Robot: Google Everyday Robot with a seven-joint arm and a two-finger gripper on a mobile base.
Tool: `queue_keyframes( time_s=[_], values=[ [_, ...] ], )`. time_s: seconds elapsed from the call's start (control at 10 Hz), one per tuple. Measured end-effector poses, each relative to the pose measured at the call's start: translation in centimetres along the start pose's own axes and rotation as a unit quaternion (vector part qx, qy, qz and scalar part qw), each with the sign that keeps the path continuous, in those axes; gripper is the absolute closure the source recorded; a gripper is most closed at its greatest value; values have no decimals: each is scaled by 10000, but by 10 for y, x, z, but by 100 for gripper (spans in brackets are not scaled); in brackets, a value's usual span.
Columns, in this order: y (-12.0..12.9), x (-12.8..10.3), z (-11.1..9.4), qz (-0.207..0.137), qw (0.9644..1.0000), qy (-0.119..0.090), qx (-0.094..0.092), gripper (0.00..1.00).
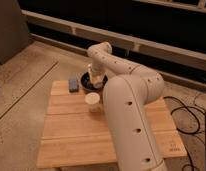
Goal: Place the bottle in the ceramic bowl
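The dark glossy ceramic bowl [87, 83] sits at the far middle of the wooden table [71, 135]. My gripper [94, 76] reaches down from the white arm [127, 100] right over the bowl's inside. A small whitish shape at the gripper's tip, just inside the bowl's rim, looks like part of the gripper itself. I cannot tell whether the gripper holds anything.
A short cream cup [93, 103] stands on the table just in front of the bowl. A flat grey-blue block [73, 84] lies to the left of the bowl. The arm covers the table's right half. Cables [188, 117] lie on the floor to the right.
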Motion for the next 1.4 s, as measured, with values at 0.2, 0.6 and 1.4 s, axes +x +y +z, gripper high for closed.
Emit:
queue_keyframes(
  time_s=[0.2, 0.6, 1.4],
  values=[
    [0, 0, 0, -4, 10000, 0, 2, 82],
    [0, 0, 0, -4, 10000, 3, 2, 42],
    [0, 0, 0, -3, 10000, 4, 2, 20]
  ],
)
